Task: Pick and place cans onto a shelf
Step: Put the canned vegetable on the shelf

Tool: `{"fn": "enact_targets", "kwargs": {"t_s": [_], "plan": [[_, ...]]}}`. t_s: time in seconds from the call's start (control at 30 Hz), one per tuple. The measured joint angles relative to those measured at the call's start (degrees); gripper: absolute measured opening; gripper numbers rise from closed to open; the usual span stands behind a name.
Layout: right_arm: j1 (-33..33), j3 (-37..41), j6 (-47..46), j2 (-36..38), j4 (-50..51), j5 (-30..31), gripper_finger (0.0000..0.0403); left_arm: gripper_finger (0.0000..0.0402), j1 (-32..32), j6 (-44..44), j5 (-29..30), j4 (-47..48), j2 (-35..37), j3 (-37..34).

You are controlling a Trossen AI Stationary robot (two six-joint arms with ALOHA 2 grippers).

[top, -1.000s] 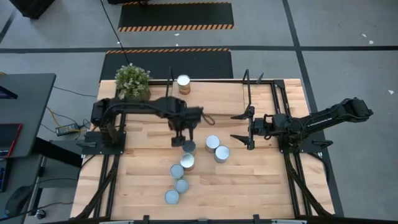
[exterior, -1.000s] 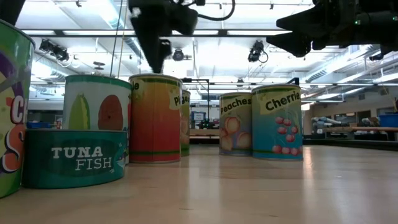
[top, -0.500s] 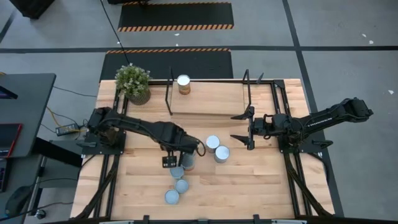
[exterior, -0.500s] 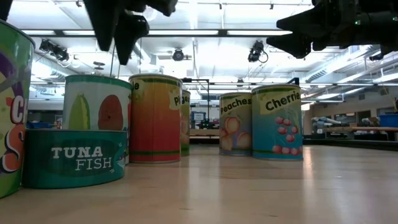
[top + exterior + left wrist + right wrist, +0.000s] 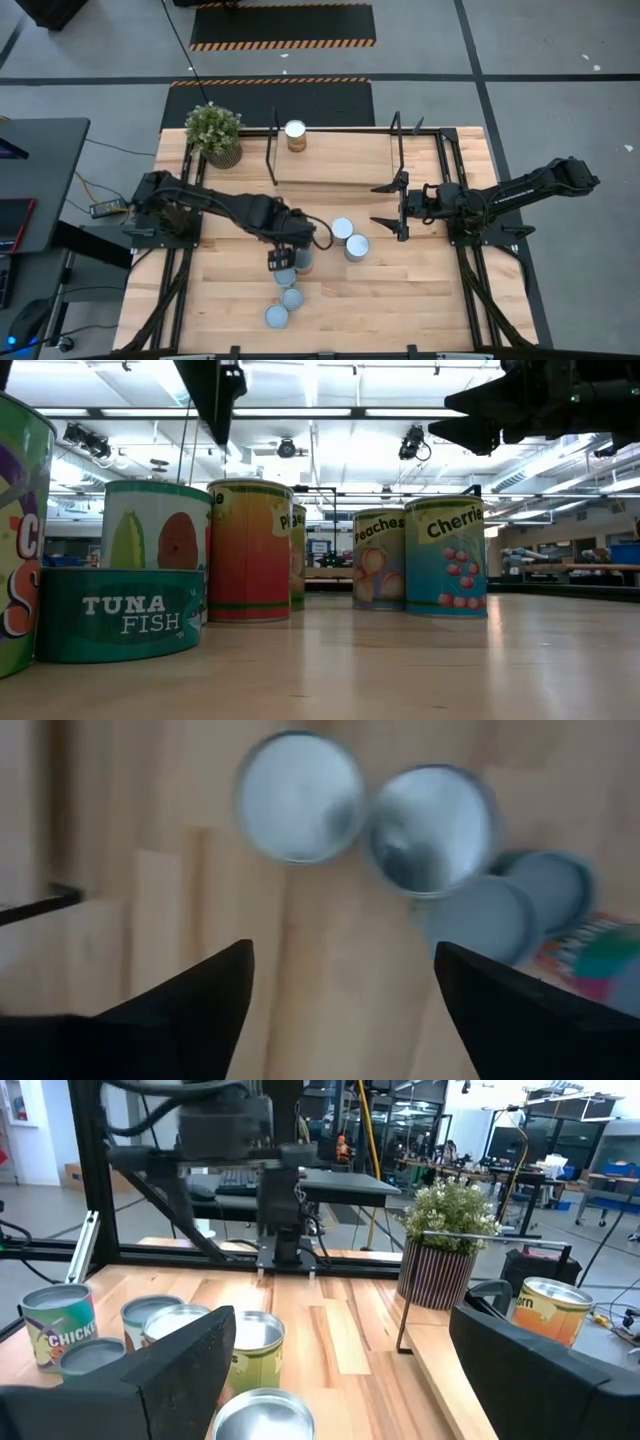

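cans (image 5: 288, 278) cluster upright mid-table, right under my left gripper (image 5: 282, 261), its fingers spread and empty, so that arm is nearer. right gripper (image 5: 392, 207) waits spread by the shelf (image 5: 340, 160), where one can (image 5: 295, 133) already stands.

The low view's edge cuts off most of the tall green-and-purple labelled tin (image 5: 20, 530), leaving only fragments of lettering. Behind the red-and-yellow striped tin (image 5: 250, 550), another can's label shows only the start of a word. The left wrist picture is blurred: beside the round silver can tops (image 5: 300, 798), a colourful label (image 5: 590, 955) is illegible.
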State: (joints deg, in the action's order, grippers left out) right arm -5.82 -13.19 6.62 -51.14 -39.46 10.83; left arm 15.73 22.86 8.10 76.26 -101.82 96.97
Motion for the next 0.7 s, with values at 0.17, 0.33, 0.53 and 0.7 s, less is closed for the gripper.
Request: {"fn": "enact_targets", "kwargs": {"t_s": [0.17,0.33,0.53,0.7], "plan": [[0.0,0.0,-0.06,-0.47,0.2,0.02,0.0376,0.0314,2.29,3.9,-6.52,-4.16,0.02,0.0],[0.0,0.0,-0.2,-0.47,-0.55,0.02,0.0376,0.0314,5.23,9.61,-7.48,-8.25,0.02,0.0],[-1.31,0.0,-1.08,-0.47,-0.82,-0.5,0.0376,0.0314,9.17,19.62,-10.92,-8.95,-0.37,-0.02],[-2.78,0.0,-1.08,-0.47,-2.68,-0.44,0.0376,0.0313,14.29,28.11,-11.64,-8.81,-0.84,-0.02]]}}
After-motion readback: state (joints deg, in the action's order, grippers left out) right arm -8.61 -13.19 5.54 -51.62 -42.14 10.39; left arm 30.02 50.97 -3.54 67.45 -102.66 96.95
